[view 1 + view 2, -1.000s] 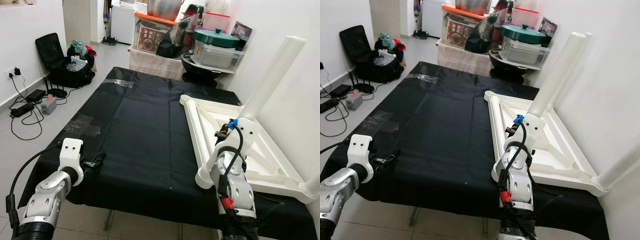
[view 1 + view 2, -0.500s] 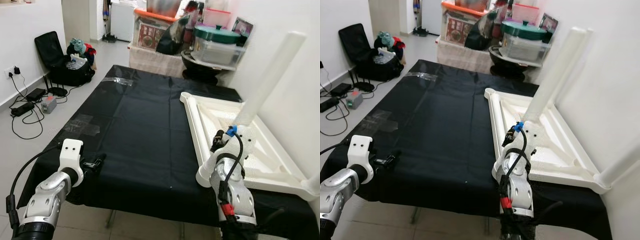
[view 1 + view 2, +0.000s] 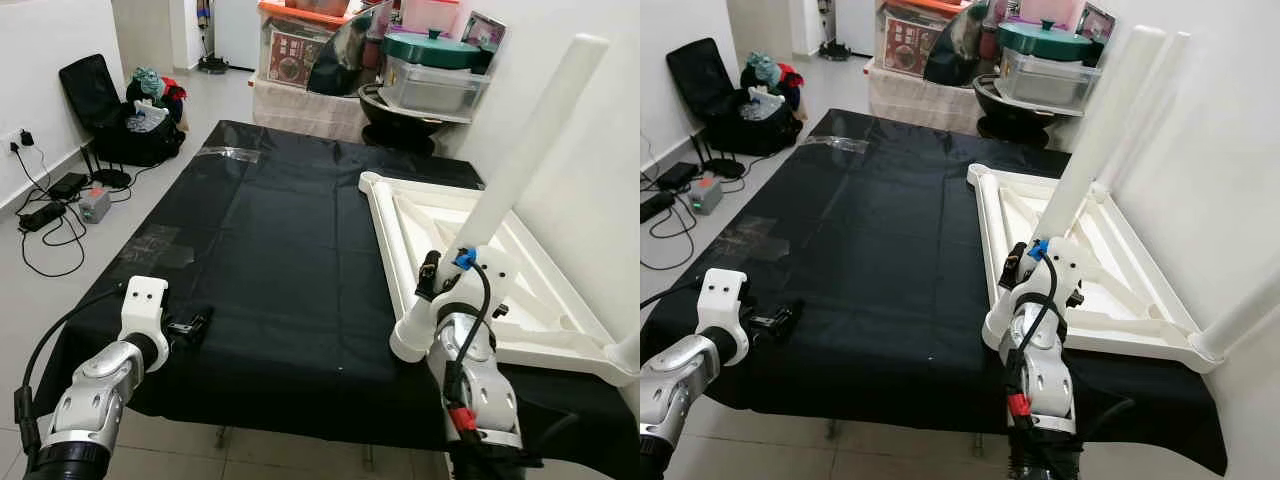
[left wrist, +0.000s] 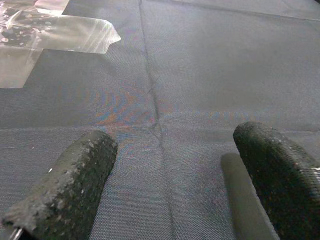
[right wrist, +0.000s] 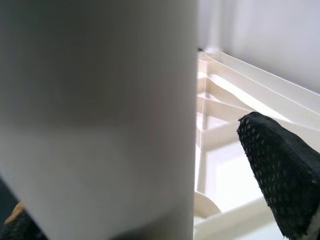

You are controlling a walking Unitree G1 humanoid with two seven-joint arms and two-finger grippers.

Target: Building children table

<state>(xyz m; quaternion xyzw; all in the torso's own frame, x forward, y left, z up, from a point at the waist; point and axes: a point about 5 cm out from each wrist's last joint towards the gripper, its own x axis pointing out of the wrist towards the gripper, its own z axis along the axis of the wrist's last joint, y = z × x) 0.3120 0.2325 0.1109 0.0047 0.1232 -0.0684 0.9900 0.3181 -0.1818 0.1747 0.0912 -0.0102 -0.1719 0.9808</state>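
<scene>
The white table leg [image 3: 528, 140] rose tilted from the upturned white tabletop [image 3: 520, 300] on the counter's [image 3: 270, 260] right side, between the right claw's open fingers. The left claw [image 4: 170, 185] hovered released at the near left.

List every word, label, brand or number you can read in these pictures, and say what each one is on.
None can be read.
Box with a red printed front behind the table: print too small and blurred.
Small picture card on the far shelf: blurred.
White tabletop, white leg and black cloth: no text.
</scene>
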